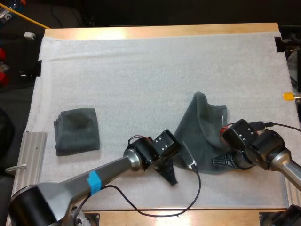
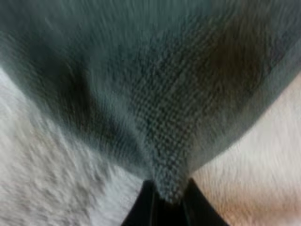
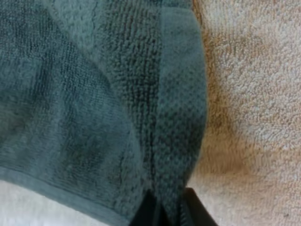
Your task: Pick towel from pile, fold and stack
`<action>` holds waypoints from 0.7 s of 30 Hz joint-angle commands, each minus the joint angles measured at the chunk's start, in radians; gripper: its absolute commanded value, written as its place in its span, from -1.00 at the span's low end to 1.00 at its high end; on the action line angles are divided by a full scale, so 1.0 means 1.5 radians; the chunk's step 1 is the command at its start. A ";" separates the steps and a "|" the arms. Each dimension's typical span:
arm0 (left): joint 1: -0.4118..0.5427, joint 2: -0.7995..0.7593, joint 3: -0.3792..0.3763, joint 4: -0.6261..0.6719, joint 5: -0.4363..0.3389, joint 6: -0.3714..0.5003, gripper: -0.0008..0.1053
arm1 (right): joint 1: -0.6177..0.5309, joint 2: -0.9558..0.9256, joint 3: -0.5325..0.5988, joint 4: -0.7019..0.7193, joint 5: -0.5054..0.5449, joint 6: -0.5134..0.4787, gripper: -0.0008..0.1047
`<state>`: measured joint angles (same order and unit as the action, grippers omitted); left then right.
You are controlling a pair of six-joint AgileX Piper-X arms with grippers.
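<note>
Two dark grey-green towels on the white mat (image 1: 141, 70) covering the wooden surface (image 1: 164, 32). Working towel (image 1: 202, 132) sits right of centre, between the arms. Its broad end faces the near edge and it narrows to a rumpled peak pointing at the far side, so the long axis runs near-to-far.

Left pincer (image 1: 170, 175) is clamped on the near-left corner; in the left wrist view, cloth is bunched between the black fingers (image 2: 141, 207). Right pincer (image 1: 217, 161) is clamped on the near-right part, with the hemmed border running into it (image 3: 167, 207).

Folded towel (image 1: 77, 130) lies flat, well apart to the left. The left arm (image 1: 113, 169) crosses the mat between the two towels.
</note>
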<state>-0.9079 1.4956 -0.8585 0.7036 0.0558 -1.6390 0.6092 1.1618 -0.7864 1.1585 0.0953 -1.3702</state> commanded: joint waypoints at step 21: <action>-0.003 -0.307 -0.073 0.189 -0.102 -0.008 -0.98 | 0.000 -0.177 -0.101 0.000 -0.039 0.052 -0.99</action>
<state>-0.9079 1.0395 -0.9622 0.9808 -0.0801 -1.6390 0.6092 0.9015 -0.9279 1.1563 0.0437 -1.2978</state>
